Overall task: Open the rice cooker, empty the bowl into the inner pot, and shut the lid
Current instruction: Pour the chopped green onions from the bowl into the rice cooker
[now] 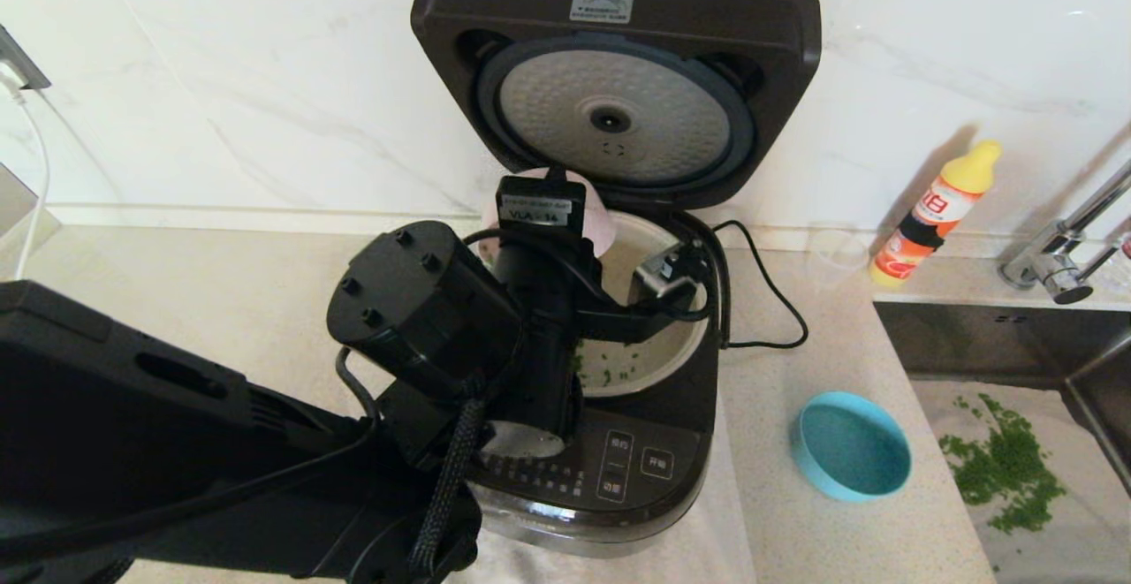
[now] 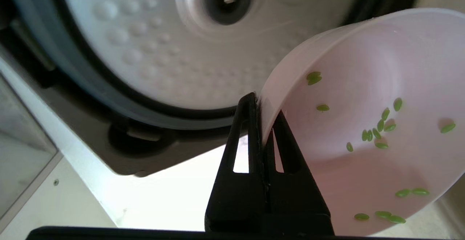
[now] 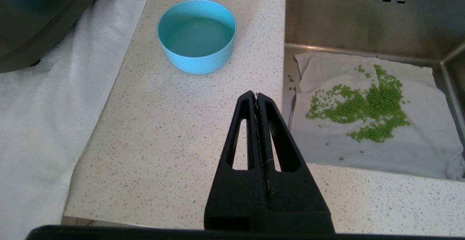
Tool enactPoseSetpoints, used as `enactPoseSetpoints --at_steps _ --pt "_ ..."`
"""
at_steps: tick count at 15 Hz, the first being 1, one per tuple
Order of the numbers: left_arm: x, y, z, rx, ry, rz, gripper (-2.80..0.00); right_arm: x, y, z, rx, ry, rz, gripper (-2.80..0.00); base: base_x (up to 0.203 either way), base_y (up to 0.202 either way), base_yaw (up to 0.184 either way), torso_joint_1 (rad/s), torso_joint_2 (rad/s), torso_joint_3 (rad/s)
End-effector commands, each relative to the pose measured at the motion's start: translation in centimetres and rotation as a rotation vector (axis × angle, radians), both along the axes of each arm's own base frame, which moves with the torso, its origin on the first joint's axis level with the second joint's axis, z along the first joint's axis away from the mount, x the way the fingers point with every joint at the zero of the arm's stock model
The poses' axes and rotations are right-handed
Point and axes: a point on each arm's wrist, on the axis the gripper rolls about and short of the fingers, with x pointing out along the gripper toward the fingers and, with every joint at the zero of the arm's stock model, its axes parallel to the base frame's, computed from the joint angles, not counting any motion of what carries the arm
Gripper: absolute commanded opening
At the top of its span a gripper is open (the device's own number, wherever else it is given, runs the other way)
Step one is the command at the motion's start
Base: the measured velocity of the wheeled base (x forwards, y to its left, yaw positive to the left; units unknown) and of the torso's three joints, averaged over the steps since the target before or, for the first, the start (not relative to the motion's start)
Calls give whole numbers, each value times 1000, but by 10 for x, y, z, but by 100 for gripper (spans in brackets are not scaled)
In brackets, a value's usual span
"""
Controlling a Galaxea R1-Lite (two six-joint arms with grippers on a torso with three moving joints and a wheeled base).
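Observation:
The black rice cooker (image 1: 636, 469) stands open, its lid (image 1: 618, 1) upright with the dimpled silver plate (image 1: 610, 116) facing me. The off-white inner pot (image 1: 676, 345) holds some green grains (image 1: 610, 374). My left gripper (image 2: 262, 111) is shut on the rim of a pink bowl (image 2: 363, 134), held tipped on its side above the pot, close to the lid plate (image 2: 152, 51). A few green grains cling inside the bowl. The bowl peeks out behind the left wrist in the head view (image 1: 601, 217). My right gripper (image 3: 257, 96) is shut and empty over the counter.
An empty blue bowl (image 1: 853, 447) sits on the counter right of the cooker, also in the right wrist view (image 3: 197, 33). The sink (image 1: 972, 337) holds a cloth with green grains (image 1: 1003, 469). A yellow bottle (image 1: 937, 213), clear cup (image 1: 835, 257), faucet (image 1: 1060, 257) and power cord (image 1: 778, 301) stand behind.

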Motion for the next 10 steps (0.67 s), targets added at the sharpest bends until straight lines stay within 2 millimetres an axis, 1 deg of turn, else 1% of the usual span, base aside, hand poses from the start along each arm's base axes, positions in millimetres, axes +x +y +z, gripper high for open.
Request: enactPoseSetpoints --at_steps 1,3,5,6,10 --pt "-1 1 0 6 -2 9 -280 0 0 0 0 1 0 -280 0 0 0 0 0 0" --pt "-1 1 13 -32 -29 20 -280 0 0 0 0 1 0 -280 0 0 0 0 0 0" --pt "-4 5 7 -21 -1 38 -280 0 0 0 0 1 0 -280 0 0 0 0 0 0" --pt "-6 9 8 -23 5 48 -280 0 0 0 0 1 0 -280 0 0 0 0 0 0" --pt "-15 21 27 -102 12 131 -280 0 0 0 0 1 0 -280 0 0 0 0 0 0"
